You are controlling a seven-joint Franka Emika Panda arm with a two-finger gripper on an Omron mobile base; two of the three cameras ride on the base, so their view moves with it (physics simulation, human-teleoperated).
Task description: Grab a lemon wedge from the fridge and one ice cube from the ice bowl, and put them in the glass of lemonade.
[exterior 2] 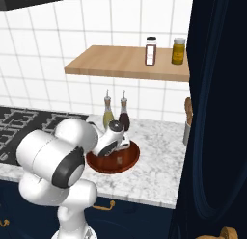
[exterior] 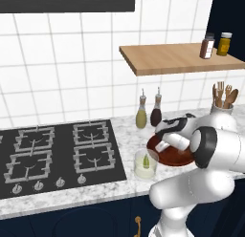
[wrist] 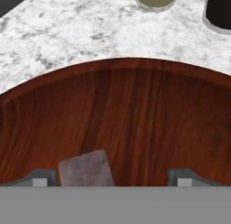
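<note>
The ice bowl point(exterior: 178, 158) point(exterior 2: 126, 162) point(wrist: 135, 114), round and reddish-brown, sits on the marble counter. My gripper point(exterior: 161, 146) point(exterior 2: 117, 153) point(wrist: 113, 178) reaches down into it, open. A pale grey ice cube point(wrist: 86, 169) lies on the bowl's floor between the fingertips, close to the left one point(wrist: 44, 177), and nothing grips it. Just left of the bowl stands the glass of lemonade point(exterior: 145, 167), with a yellow-green lemon wedge point(exterior: 146, 160) inside it. The fridge is out of view.
Two slim bottles point(exterior: 142, 115) point(exterior: 156, 112) stand behind the bowl at the wall. A black gas hob point(exterior: 57, 155) lies to the left. A utensil crock point(exterior: 221, 106) is at the back right, under a wooden shelf point(exterior: 172, 59) with spice jars. A tall navy panel point(exterior 2: 217, 112) bounds the right.
</note>
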